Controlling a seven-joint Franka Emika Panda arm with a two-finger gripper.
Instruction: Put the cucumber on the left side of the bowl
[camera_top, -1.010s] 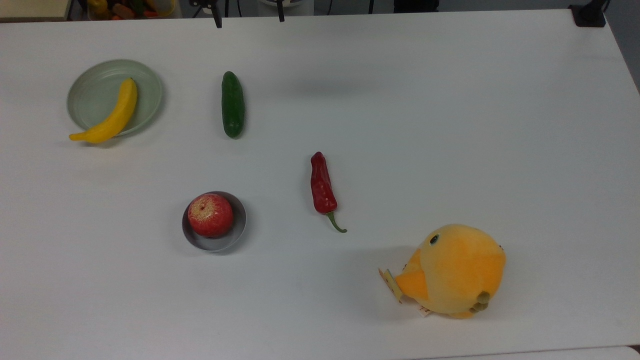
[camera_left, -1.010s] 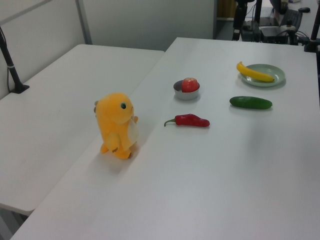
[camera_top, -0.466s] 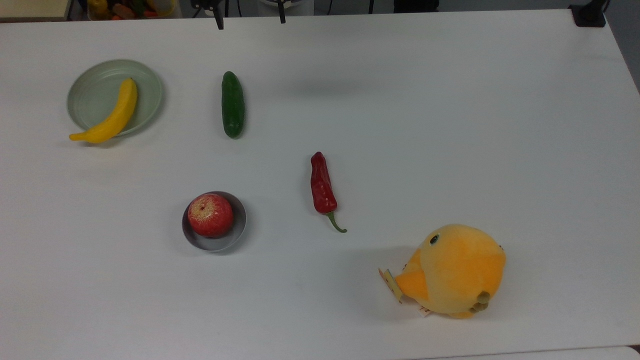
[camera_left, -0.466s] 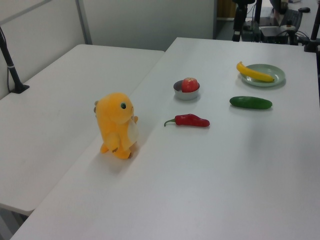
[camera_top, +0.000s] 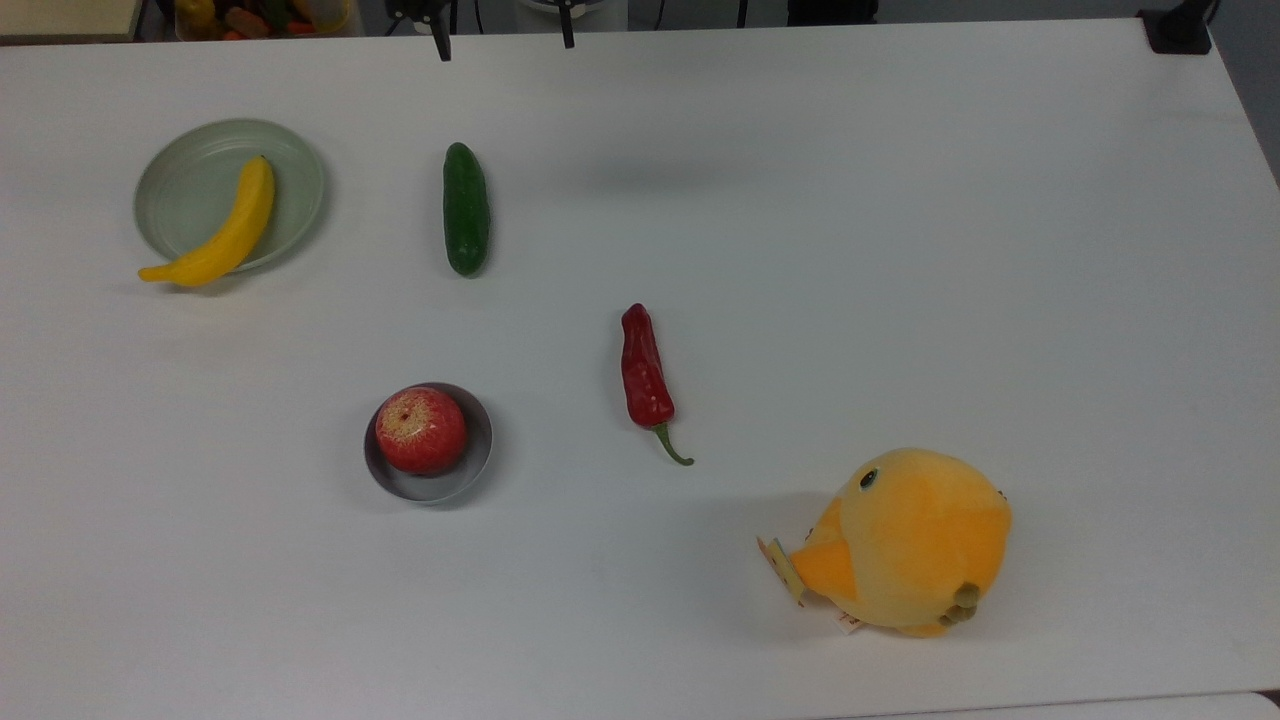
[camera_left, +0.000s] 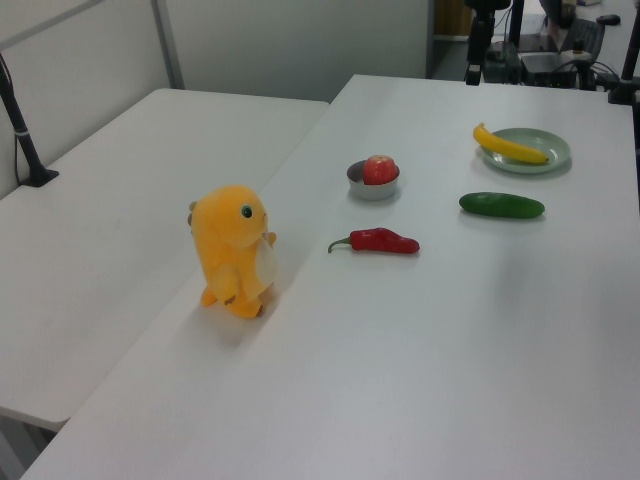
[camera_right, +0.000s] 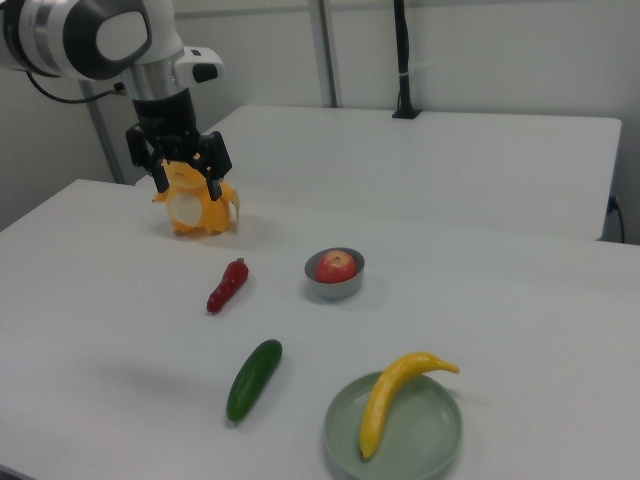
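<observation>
The dark green cucumber (camera_top: 466, 208) (camera_left: 501, 205) (camera_right: 254, 379) lies flat on the white table, well above the bowl in the top view. The small grey bowl (camera_top: 481, 455) (camera_left: 372, 189) (camera_right: 335, 291) holds a red apple (camera_top: 421, 429). My gripper (camera_right: 185, 181) hangs open and empty high over the table, in front of the plush toy in the right view. Its two dark fingertips (camera_top: 438, 46) poke in at the top view's upper edge, above the cucumber and far from it.
A red chili (camera_top: 645, 375) lies to the right of the bowl in the top view. A pale green plate (camera_top: 180, 185) with a yellow banana (camera_top: 222, 228) sits at the top view's upper left. An orange plush toy (camera_top: 910, 540) stands at the lower right.
The fingertips have edged slightly further in at the top view's upper edge. Nothing on the table has moved.
</observation>
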